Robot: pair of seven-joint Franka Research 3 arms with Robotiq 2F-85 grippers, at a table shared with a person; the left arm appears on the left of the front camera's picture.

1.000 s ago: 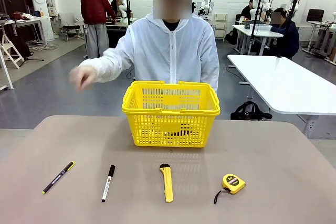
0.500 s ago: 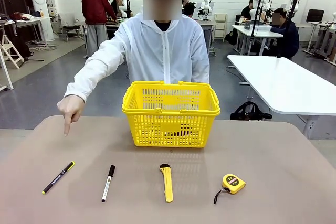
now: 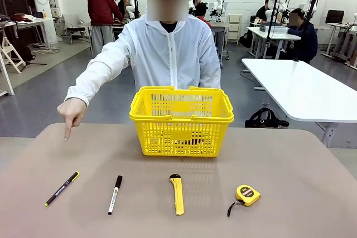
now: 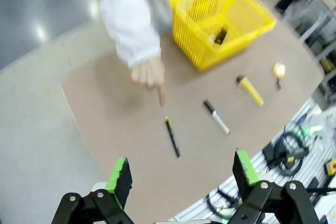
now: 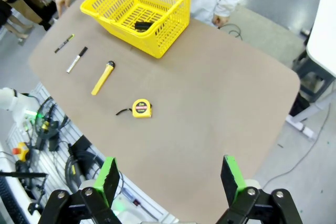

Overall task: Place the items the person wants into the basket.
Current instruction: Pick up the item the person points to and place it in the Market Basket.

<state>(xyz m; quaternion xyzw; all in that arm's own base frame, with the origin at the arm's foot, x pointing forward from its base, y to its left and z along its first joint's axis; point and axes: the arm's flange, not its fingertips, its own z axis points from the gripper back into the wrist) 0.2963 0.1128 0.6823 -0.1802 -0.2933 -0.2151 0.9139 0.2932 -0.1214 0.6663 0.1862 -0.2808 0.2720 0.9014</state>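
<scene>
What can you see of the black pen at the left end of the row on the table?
The black pen is slim, with a dark barrel, whitish lettering along it and a yellow-green near tip. It lies flat on the tan table, slanted, its far end turned rightward. It is leftmost in the row, apart from the white marker on its right. The person's hand points down just beyond it, finger not touching. Only the table touches it.
</scene>
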